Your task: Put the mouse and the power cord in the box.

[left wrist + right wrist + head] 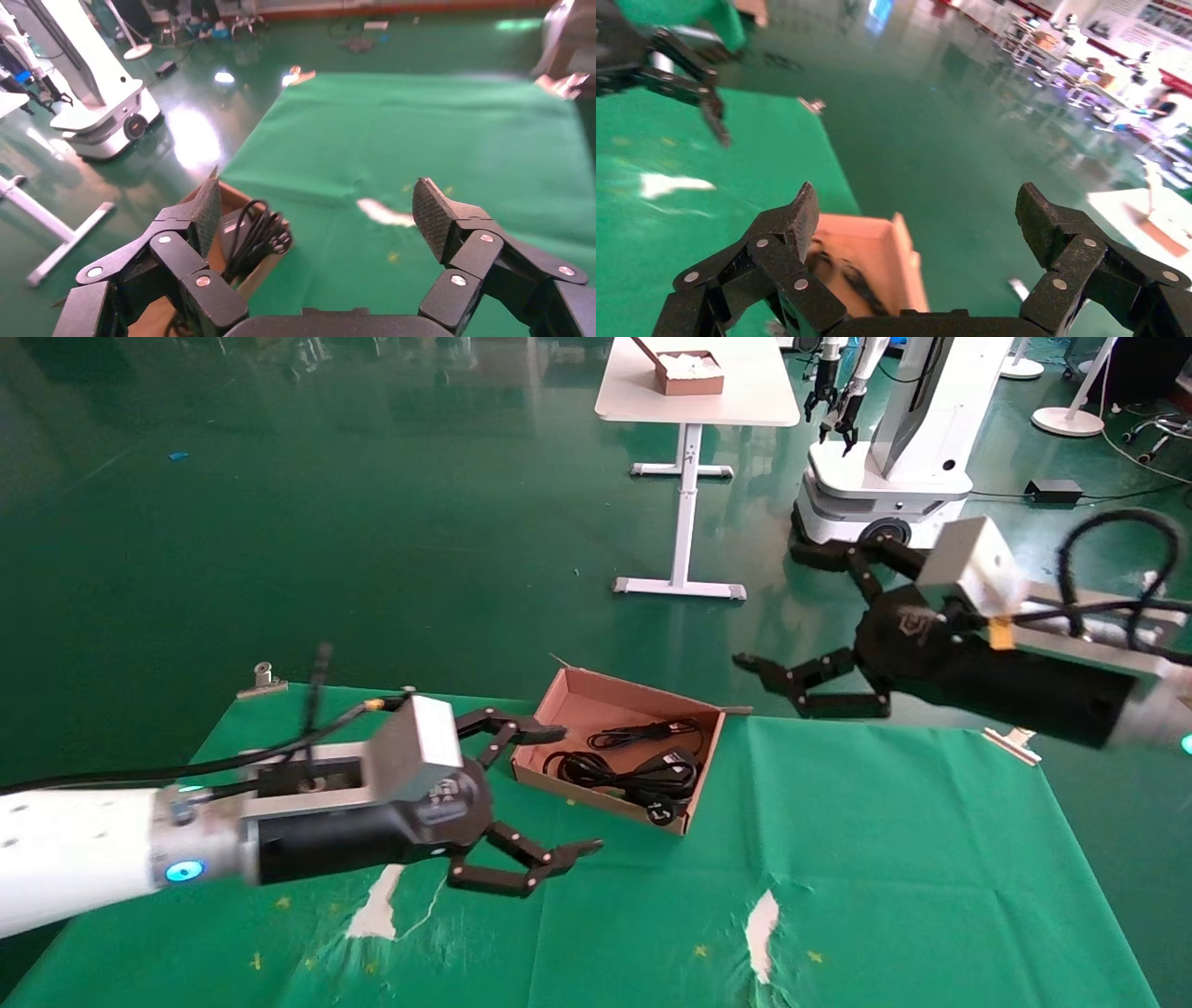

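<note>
The reddish-brown box [570, 689] sits at the far edge of the green-covered table [894, 859]. Inside lies the coiled black power cord [587, 771], with a thinner black cable bundle [641, 735] behind it. A black body with a white mark at the box's front corner looks like a power plug [659, 810]. My left gripper [575, 791] hovers open just left of the box, holding nothing. My right gripper [771, 609] is open and empty, raised beyond the table's far edge to the right of the box. The left wrist view shows the box [228, 194] and cord [258, 234] beside my left gripper [316, 203]. The right wrist view shows the box [880, 242] below my right gripper [916, 210].
The cloth has torn white patches [377, 904] [762, 920] near the front. Metal clips [264, 679] [1011, 740] hold it at the far corners. On the floor beyond stand a white table [745, 393] with a small box [691, 372] and another robot [894, 439].
</note>
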You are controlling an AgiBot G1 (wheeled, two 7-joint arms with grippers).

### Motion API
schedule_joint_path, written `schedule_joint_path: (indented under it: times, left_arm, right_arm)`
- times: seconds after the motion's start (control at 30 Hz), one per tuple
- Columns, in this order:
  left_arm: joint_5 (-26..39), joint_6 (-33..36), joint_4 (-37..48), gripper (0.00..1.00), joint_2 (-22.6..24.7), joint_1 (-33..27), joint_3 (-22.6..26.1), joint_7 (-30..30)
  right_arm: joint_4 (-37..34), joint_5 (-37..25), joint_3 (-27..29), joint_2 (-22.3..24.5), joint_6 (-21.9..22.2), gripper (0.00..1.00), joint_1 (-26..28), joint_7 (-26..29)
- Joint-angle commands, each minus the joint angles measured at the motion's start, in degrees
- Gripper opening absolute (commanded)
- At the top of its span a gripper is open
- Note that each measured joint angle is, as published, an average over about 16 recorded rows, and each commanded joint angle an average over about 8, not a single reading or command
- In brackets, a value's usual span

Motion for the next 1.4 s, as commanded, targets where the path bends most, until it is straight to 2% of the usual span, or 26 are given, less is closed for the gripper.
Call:
schedule_joint_path:
  times: [0.03, 0.7, 0.87, 1.07, 1.4]
  left_arm:
    - [-1.7, 1.2, -1.5, 1.00, -1.4, 1.2, -1.2, -1.3]
    - [-18.6, 13.0, -17.1, 1.00, -16.0, 13.3, -12.9, -14.2]
    - [-21.2, 14.8, -19.5, 1.00, -18.2, 15.1, -14.7, -16.0]
    - [-22.1, 15.3, -20.2, 1.00, -18.9, 15.6, -15.2, -16.2]
    - [-21.6, 15.0, -19.8, 1.00, -18.5, 15.3, -15.0, -16.2]
  right_arm:
    - [2.2, 1.1, 0.6, 0.9, -1.1, 1.00, -1.6, 1.9]
    - [25.1, 12.5, 6.4, 10.2, -12.3, 1.00, -17.4, 21.7]
    - [30.0, 14.9, 7.6, 12.2, -14.8, 1.00, -20.8, 25.9]
    - [32.9, 16.4, 8.4, 13.4, -16.2, 1.00, -22.9, 27.8]
    - [31.8, 15.9, 8.2, 13.0, -15.7, 1.00, -22.1, 27.1]
